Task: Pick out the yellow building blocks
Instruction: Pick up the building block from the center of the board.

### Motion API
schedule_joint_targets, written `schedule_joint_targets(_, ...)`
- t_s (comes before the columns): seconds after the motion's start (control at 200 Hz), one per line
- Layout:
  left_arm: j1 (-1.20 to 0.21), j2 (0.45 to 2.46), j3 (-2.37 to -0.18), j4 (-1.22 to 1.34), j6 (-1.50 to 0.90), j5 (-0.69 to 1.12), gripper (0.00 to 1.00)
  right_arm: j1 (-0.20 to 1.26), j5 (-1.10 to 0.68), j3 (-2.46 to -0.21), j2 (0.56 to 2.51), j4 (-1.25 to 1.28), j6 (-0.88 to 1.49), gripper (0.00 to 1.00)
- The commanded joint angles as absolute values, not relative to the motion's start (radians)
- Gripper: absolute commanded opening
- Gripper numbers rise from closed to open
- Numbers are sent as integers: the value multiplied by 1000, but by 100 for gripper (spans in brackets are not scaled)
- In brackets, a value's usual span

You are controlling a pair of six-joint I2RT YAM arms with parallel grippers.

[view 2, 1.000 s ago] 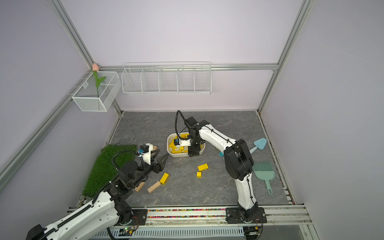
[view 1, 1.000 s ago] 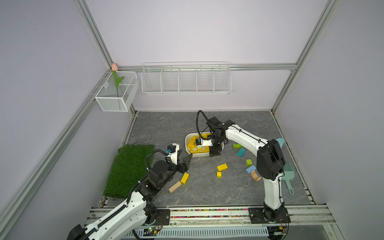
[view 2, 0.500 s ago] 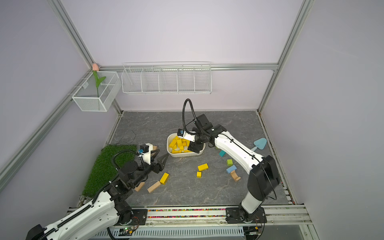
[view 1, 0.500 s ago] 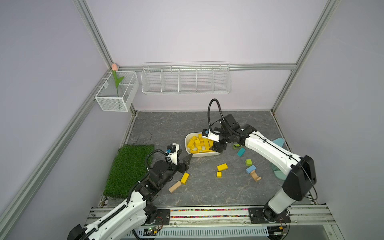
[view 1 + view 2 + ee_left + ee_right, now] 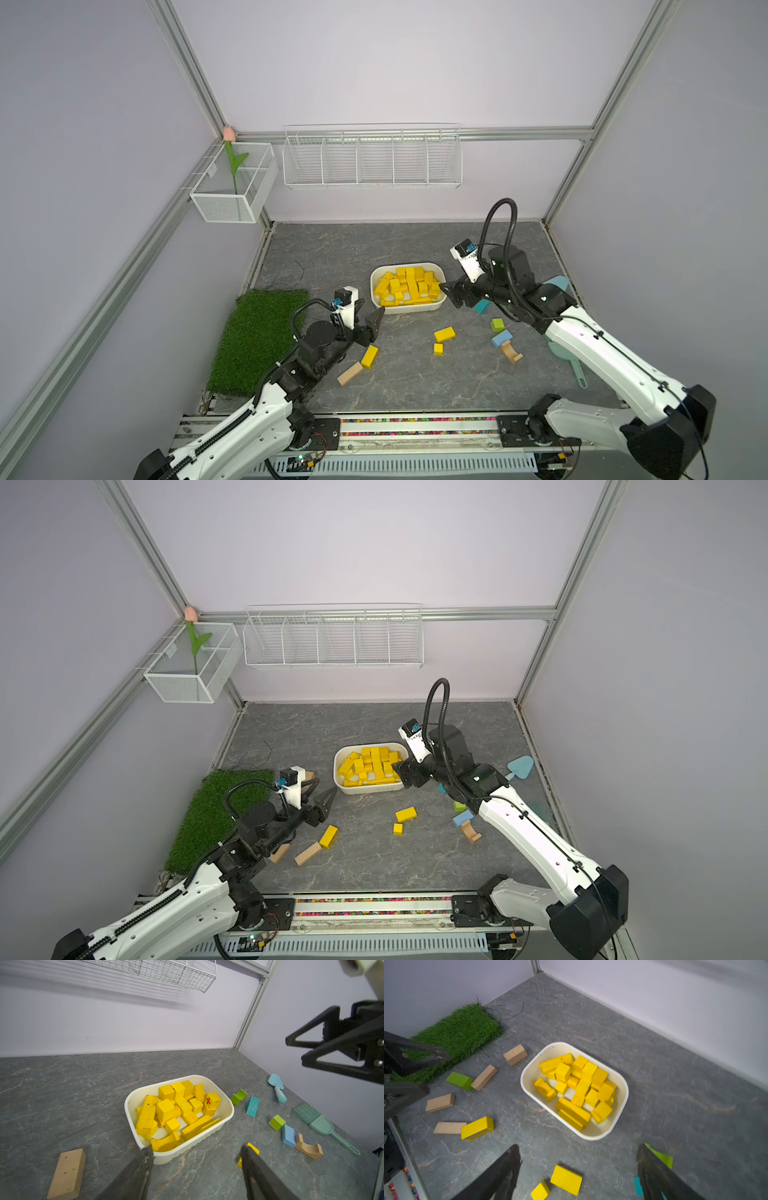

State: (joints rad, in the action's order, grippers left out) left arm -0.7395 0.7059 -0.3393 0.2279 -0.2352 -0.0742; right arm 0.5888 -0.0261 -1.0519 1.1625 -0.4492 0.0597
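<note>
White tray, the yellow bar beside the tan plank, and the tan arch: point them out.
white tray (image 5: 409, 310): a top view, near wall.
yellow bar (image 5: 369, 356): a top view, its top face.
tan arch (image 5: 509, 350): a top view, its body.

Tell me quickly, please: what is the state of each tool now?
Left tool: open, holding nothing.
Right tool: open, holding nothing.

Both top views look steeply down from the near side over the whole table (image 5: 353, 249); wrist cameras face the white tray (image 5: 199, 1140) closely, from left and right.
</note>
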Motion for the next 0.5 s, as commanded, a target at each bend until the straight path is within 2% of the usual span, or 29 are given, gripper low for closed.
schedule_joint_targets(0.0,-732,703,-339,239,-254,-75,69,571,50,-978,1146,-524,399,88)
schedule_joint_targets(0.205,-732,699,-337,239,-254,-76,69,557,20,-955,1257,-652,475,89)
schedule_joint_targets(0.28,-732,701,-338,239,-254,-76,69,558,-36,-940,1289,-657,491,100)
schedule_joint_targets(0.495,-732,700,-337,239,-254,-76,69,592,-145,-885,1368,-630,603,84)
